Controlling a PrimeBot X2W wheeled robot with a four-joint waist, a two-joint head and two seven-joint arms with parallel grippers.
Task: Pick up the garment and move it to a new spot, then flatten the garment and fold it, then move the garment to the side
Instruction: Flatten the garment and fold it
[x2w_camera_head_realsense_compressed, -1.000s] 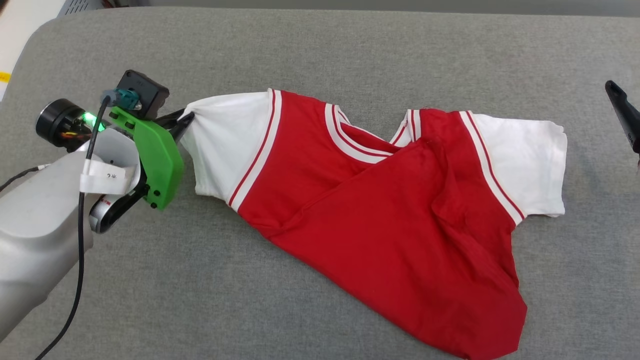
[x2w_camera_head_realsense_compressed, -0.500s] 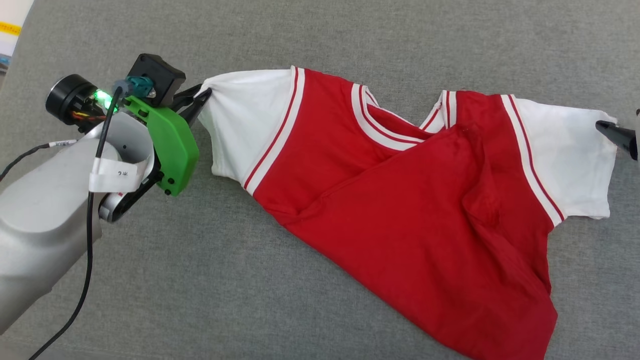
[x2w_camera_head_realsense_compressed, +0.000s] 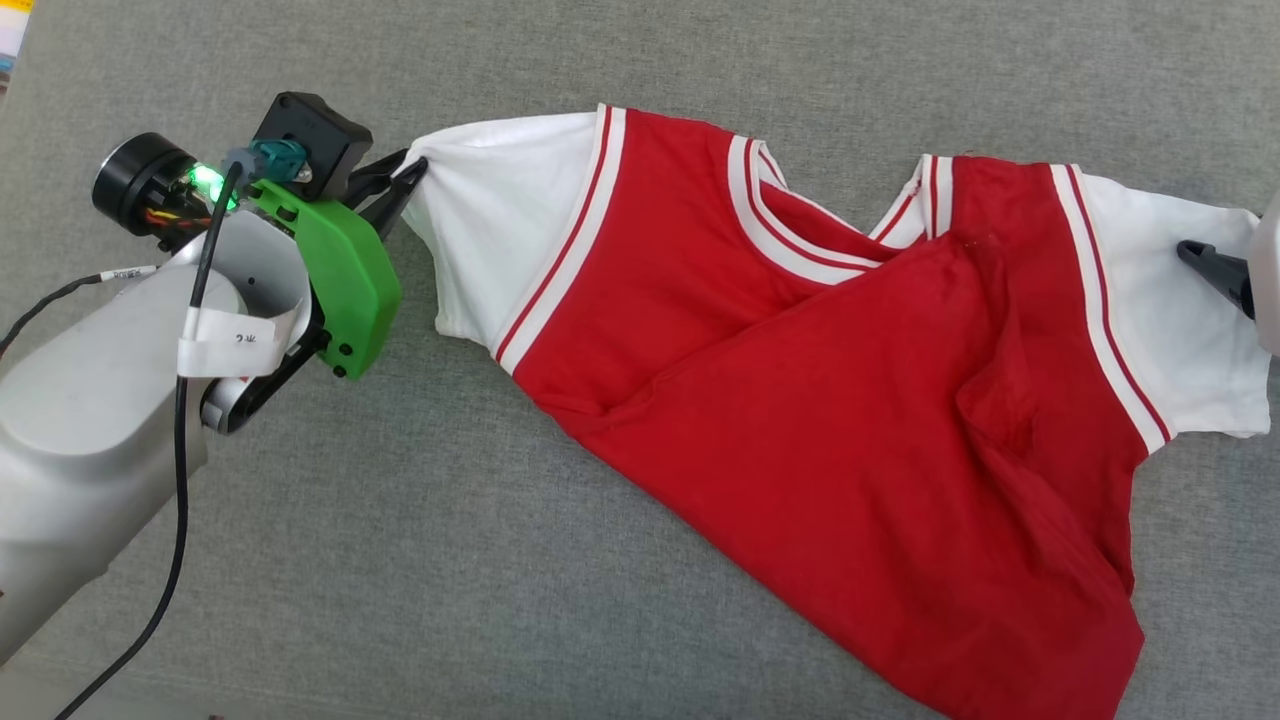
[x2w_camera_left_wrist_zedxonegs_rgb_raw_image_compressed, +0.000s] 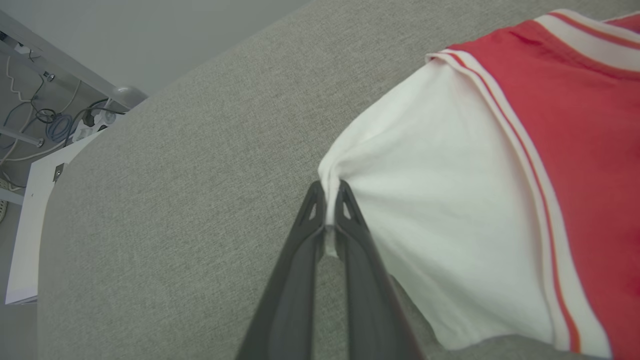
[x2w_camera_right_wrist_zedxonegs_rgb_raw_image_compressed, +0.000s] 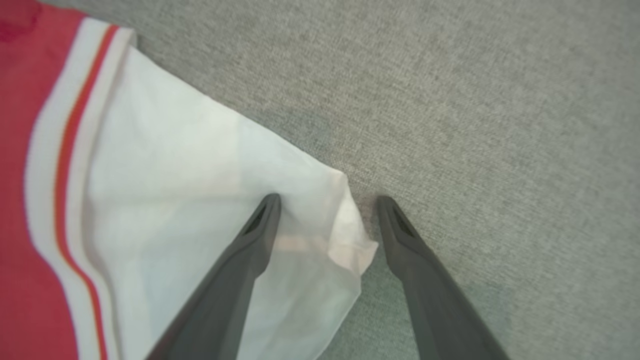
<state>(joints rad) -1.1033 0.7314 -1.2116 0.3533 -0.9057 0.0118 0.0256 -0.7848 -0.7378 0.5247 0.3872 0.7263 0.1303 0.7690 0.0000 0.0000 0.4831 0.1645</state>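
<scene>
Left gripper (x2w_camera_left_wrist_zedxonegs_rgb_raw_image_compressed: 328, 189) clamps one garment (x2w_camera_head_realsense_compressed: 800, 420) sleeve; right gripper (x2w_camera_right_wrist_zedxonegs_rgb_raw_image_compressed: 327, 201), spread wide, straddles the other, seemingly to grasp it.

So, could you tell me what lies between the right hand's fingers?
The garment's white sleeve corner lies there on the grey cushion, seen in the right wrist view.

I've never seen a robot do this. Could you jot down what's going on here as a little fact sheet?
Item: red jersey with white sleeves, red-white trim
Lies on: grey fabric surface
Shape: spread sideways, hem folded diagonally up over the body
Left tool: shut, pinching the edge of the left sleeve
Right tool: open, straddling the corner of the right sleeve, not gripping yet
</scene>
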